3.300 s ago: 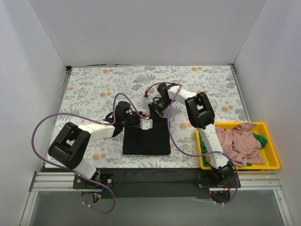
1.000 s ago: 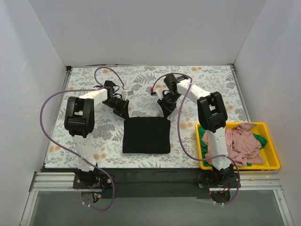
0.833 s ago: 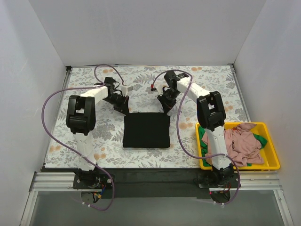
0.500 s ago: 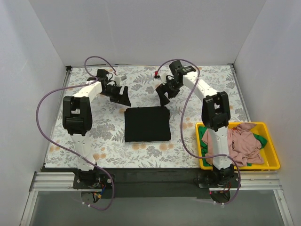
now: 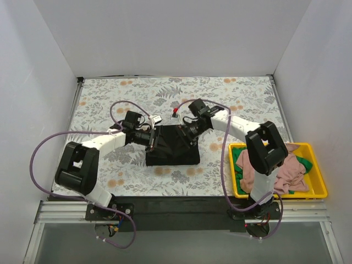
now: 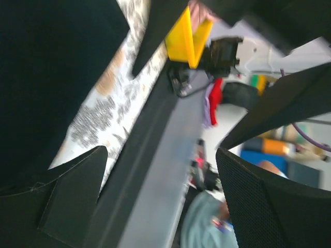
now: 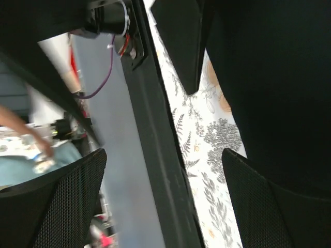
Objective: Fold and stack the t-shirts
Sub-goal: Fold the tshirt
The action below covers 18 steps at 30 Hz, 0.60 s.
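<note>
Folding the black shirt point(image 5: 173, 153), partly done by the look of it. Open wide and empty over it: left tool point(image 5: 152, 138), right tool point(image 5: 188, 135). Next, probably: pinch its left and right sides. Right of the shirt, yellow bin point(image 5: 319, 193) with pink shirt point(image 5: 278, 165) and green shirt point(image 5: 306, 163) waiting. Floral tabletop point(image 5: 110, 104), white walls point(image 5: 49, 66) around

You have the folded shirt point(image 5: 171, 151) lying mid-table point(image 5: 110, 104), toward the near edge. Your left gripper point(image 5: 154, 137) is above its left side and your right gripper point(image 5: 187, 135) above its right. The bin point(image 5: 280, 196) stands at the near right, with loose shirts point(image 5: 289, 168) heaped inside.
</note>
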Tool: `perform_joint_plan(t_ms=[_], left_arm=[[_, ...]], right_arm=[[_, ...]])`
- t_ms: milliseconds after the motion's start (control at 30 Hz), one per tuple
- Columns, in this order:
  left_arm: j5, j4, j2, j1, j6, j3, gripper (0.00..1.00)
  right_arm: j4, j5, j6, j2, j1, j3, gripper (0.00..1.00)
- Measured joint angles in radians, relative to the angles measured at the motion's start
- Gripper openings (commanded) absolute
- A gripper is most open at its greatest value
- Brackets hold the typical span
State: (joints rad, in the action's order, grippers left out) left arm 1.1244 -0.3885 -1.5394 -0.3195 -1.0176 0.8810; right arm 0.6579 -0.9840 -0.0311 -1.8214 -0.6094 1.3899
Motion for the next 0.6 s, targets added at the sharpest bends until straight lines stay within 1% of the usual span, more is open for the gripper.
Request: perform_joint_plan(t_ms=[100, 167, 267, 333, 400, 500, 600], left_arm=[[0.016, 0.085, -0.046, -0.027, -0.095, -0.054, 0.86], [0.013, 0.133, -0.101, -0.014, -0.13, -0.075, 0.86], [0.008, 0.169, -0.204, 0.031, -0.155, -0.094, 0.87], [0.04, 0.187, -0.272, 0.079, -0.151, -0.101, 0.87], [0.088, 0.192, -0.29, 0.124, -0.138, -0.1, 0.88], [0.117, 0.19, -0.319, 0.176, -0.109, -0.1, 0.88], [0.132, 0.19, -0.324, 0.204, -0.085, -0.1, 0.88]], right_arm=[[-0.056, -0.037, 0.065, -0.073, -0.034, -0.09, 0.98], [-0.083, -0.045, 0.084, -0.129, -0.027, -0.12, 0.98], [-0.112, -0.071, 0.093, -0.213, 0.016, -0.146, 0.98], [-0.118, -0.138, 0.103, -0.245, 0.054, -0.157, 0.98], [-0.127, -0.174, 0.103, -0.253, 0.085, -0.175, 0.98], [-0.137, -0.2, 0.1, -0.254, 0.117, -0.196, 0.98], [-0.131, -0.206, 0.087, -0.251, 0.137, -0.202, 0.98]])
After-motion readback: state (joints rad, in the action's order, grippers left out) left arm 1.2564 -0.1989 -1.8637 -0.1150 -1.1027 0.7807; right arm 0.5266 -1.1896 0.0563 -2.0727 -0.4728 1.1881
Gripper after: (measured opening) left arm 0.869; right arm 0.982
